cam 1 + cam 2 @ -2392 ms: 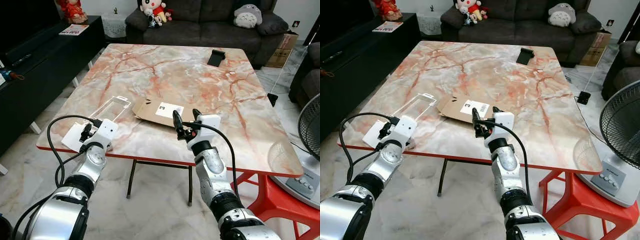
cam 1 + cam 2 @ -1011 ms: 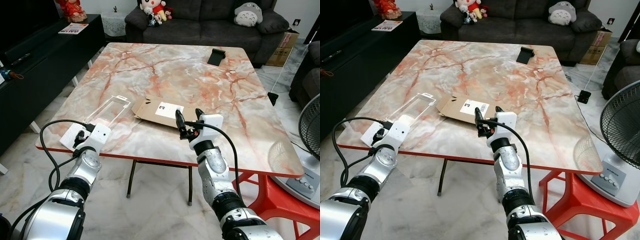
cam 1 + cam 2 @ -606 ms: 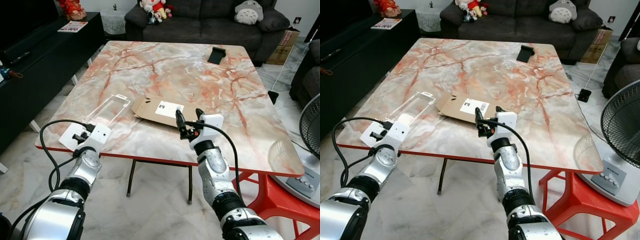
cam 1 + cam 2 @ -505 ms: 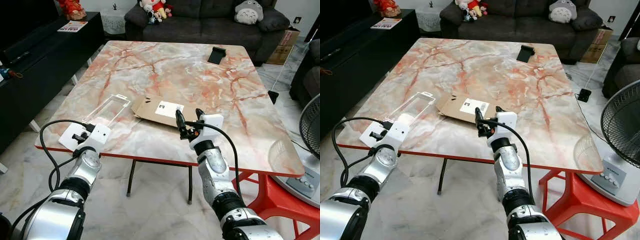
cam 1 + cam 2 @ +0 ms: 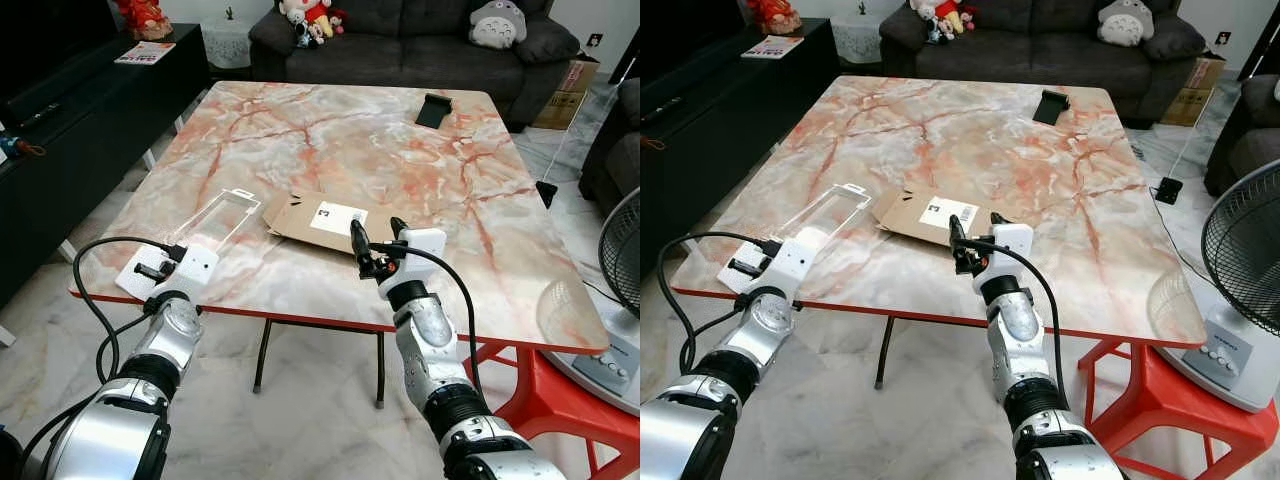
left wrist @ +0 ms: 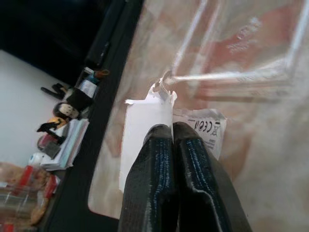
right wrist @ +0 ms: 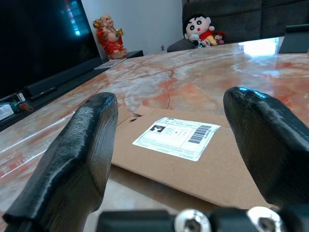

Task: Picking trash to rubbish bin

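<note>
Hovering right gripper (image 5: 373, 243), fingers spread wide, just short of the flat cardboard mailer (image 5: 318, 221) near the table's (image 5: 420, 170) front edge | left gripper (image 5: 152, 270) pinched together over white paper (image 6: 145, 128) at the front-left corner | clear plastic package (image 5: 212, 222) beside the mailer

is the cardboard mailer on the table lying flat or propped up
Flat. The cardboard mailer lies label-up on the marble table, with the open right gripper at its near edge.
</note>
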Controlling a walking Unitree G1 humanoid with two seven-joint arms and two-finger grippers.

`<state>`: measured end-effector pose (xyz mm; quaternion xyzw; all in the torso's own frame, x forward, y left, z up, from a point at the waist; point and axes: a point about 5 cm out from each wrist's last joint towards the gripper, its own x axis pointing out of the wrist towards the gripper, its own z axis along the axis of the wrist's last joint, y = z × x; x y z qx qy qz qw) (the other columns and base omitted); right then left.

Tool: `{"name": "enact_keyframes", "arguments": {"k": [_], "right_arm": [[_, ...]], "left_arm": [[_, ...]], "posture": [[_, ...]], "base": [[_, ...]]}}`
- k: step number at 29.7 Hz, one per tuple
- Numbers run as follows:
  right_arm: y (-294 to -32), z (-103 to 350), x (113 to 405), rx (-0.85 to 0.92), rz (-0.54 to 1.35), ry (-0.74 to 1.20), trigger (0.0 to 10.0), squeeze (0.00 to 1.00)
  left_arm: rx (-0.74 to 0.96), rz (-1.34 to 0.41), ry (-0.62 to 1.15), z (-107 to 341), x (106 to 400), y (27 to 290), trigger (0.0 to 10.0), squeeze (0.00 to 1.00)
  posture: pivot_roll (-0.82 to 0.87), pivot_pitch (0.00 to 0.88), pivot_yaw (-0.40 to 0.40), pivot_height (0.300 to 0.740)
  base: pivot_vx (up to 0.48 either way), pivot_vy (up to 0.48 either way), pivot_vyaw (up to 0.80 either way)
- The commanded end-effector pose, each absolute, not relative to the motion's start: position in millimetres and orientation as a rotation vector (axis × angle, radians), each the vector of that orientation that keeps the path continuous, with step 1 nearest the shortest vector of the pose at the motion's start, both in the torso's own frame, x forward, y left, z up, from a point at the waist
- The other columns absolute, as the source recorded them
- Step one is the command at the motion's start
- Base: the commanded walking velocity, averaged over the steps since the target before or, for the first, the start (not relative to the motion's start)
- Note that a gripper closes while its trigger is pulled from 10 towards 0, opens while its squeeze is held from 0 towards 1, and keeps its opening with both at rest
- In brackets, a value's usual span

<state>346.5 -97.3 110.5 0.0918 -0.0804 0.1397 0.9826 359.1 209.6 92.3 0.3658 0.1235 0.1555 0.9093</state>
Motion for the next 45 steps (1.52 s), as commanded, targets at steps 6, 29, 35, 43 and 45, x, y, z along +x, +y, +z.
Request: {"name": "enact_keyframes", "arguments": {"k": [6,29,35,43,45], "right_arm": [[-92,116,347,0.194,0.298,-0.185,10.0,0.0],[-88,133,349,0.185,0.283,-0.288,10.0,0.0],[-89,137,350,0.188,0.277,-0.308,10.0,0.0],[-90,139,351,0.185,0.273,-0.317,10.0,0.0],[-90,140,351,0.185,0.271,-0.318,10.0,0.0]], "left_arm": [[0.77,0.407,0.121,107,361,209,10.0,0.0],[0.329,0.037,-0.322,151,364,135,10.0,0.0],[0.304,-0.021,-0.342,151,362,132,10.0,0.0],[0.276,-0.047,-0.353,152,362,131,10.0,0.0],[0.277,-0.047,-0.353,152,362,132,10.0,0.0]], "posture": [[-0.03,0.001,0.007,0.74],[-0.05,0.0,0.023,0.74],[-0.05,0.0,0.022,0.74],[-0.04,0.0,0.014,0.74],[-0.04,0.0,0.014,0.74]], "base": [[0.0,0.0,0.0],[0.0,0.0,0.0],[0.0,0.0,0.0],[0.0,0.0,0.0],[0.0,0.0,0.0]]}}
